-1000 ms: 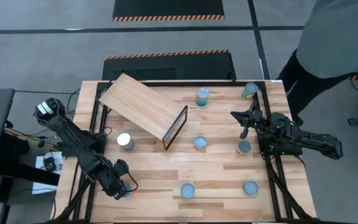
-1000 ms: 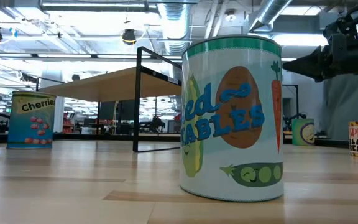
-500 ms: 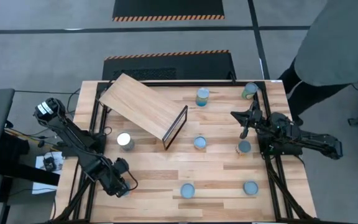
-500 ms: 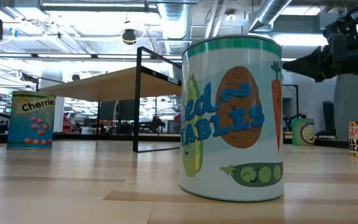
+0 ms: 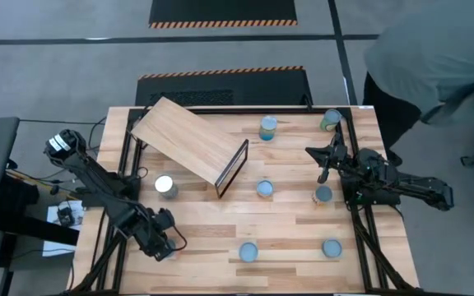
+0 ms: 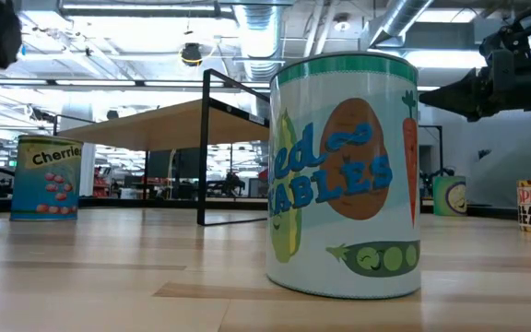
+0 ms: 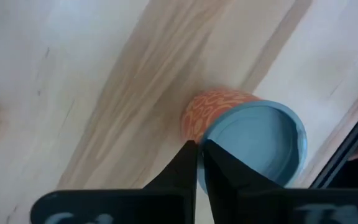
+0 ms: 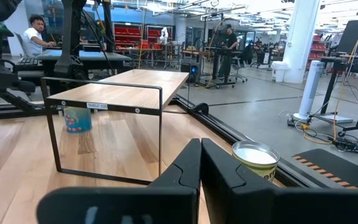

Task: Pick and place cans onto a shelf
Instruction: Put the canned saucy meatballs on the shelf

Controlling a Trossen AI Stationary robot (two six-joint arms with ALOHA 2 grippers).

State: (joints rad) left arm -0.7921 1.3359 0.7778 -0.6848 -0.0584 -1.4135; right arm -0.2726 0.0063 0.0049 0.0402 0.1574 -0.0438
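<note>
An orange-labelled can (image 7: 229,112) with a pale-blue top stands upright near the table's left near corner. My left gripper (image 7: 197,148) (image 5: 163,245) is above it, shut and pointing steeply down, with its tips over the rim of the can's top. My right gripper (image 8: 199,144) (image 5: 313,152) is shut and level at the table's right side, holding nothing. The wooden shelf (image 5: 189,140) slants at the far left. Other cans stand upright on the table: one (image 5: 165,187) near the shelf, one (image 5: 264,188) mid-table and one (image 5: 248,252) by the near edge. My left gripper comes from above with its two fingers closed together, the rim of the orange can's top between them. Their tips (image 7: 190,152) stand at the edge of the orange can's blue top (image 7: 213,146). The can stands upright on the table.
More cans stand at the far edge (image 5: 268,127) (image 5: 330,120) and on the right (image 5: 323,195) (image 5: 331,247). In the low view a vegetables can (image 6: 344,175) stands close by and a cherries can (image 6: 46,177) farther off. A person (image 5: 434,57) leans over the far right corner.
My left gripper has stayed above the orange can and turned a little. The person at the far right has leaned farther over the table's corner.
</note>
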